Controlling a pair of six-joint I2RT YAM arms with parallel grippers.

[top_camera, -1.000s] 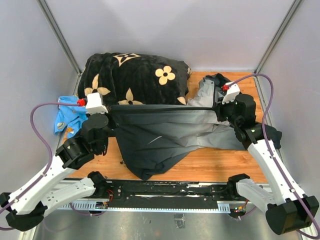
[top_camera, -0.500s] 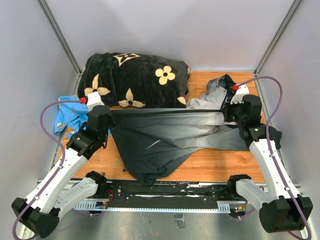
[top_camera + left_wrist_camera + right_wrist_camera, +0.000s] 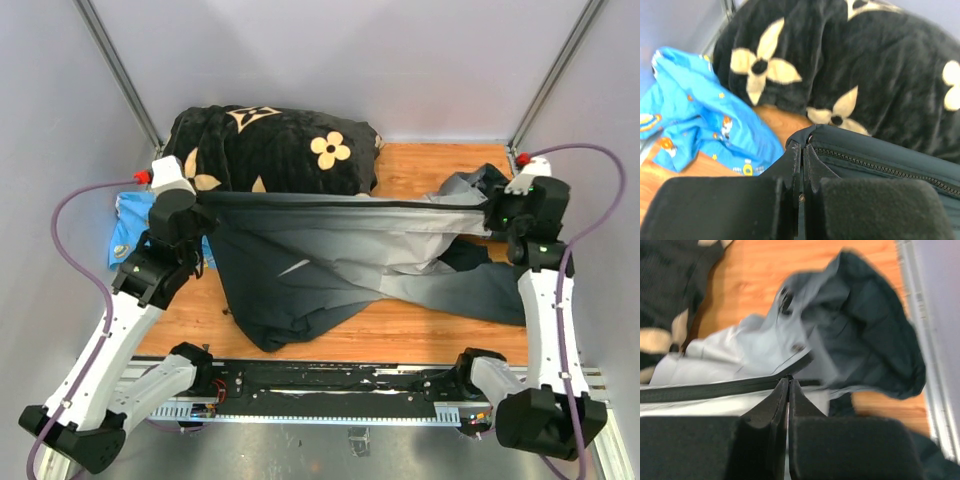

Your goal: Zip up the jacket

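While both arms reach out to opposite sides of the table (image 3: 420, 162), the jacket (image 3: 340, 262) is strung between them as a taut band across the middle of the top view. Its upper edge runs almost straight from the left gripper (image 3: 198, 204) to the right gripper (image 3: 492, 208), dark at the left and fading to light grey at the right. Below that edge the cloth sags. A dark fold drapes down toward the near edge of the table, a thin pale stripe (image 3: 293, 268) shows on it, and another dark part lies on the wood under the right arm.

Seen from the left wrist, the left gripper (image 3: 801, 154) is clamped on a dark corner of the jacket (image 3: 875, 165), its pads (image 3: 715, 210) pressed together with the cloth pinched between them. The zipper (image 3: 880, 169) runs off to the right just beside the pinch.

Seen from the right wrist, the right gripper (image 3: 788, 384) is likewise pressed tight on the jacket (image 3: 740, 352), right at the dark zipper (image 3: 715, 389) tape, which leads away to the left. Beyond the tips the grey cloth bunches, and the dark hood (image 3: 875, 330) lies slumped on the wood near the right wall.

Behind the jacket, a black blanket (image 3: 270, 145) with cream flowers is heaped at the far left of the table, touching the stretched edge. A blue cloth (image 3: 130, 228) lies crumpled beside the left arm, near the wall.
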